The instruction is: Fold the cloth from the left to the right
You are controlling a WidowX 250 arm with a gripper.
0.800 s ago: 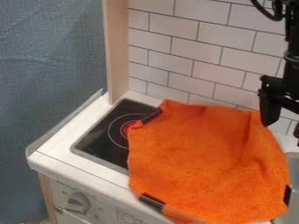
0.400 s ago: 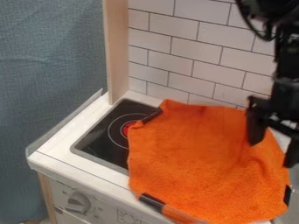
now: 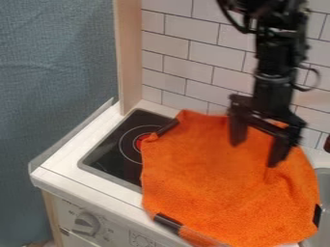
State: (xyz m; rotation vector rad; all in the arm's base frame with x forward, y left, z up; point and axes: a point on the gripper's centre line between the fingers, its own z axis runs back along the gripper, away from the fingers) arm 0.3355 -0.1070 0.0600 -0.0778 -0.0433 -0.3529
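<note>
Towel (image 3: 216,178), orange and terry-like, lies spread below the fingers (image 3: 238,132) and stretches out to their left and toward the front. The fingers stand wide apart with nothing gripped between them; whether their tips brush the fabric, I cannot tell.

As for progress, the fold does not appear to be made. The towel's left edge lies well to the left of the fingers, on the glass cooktop (image 3: 111,153), leaving the red-centred burner (image 3: 139,141) partly uncovered. Its right edge reaches the sink (image 3: 324,193), to the right of the fingers and nearer the front, and its near edge drops over the front of the table (image 3: 97,188). There are soft creases below the right-hand finger (ordinary rumpling, by the look of it, rather than a fold). Dark strips (image 3: 168,223) show at a few places along the border, one of them at the rear left, beside a slightly bunched bit of edge.

So practically the whole job seems left: getting the fingers over to that left edge, closing them on the fabric, lifting it, carrying it across toward the sink side and laying it down. A shallow pinch could let the edge slip free.
</note>
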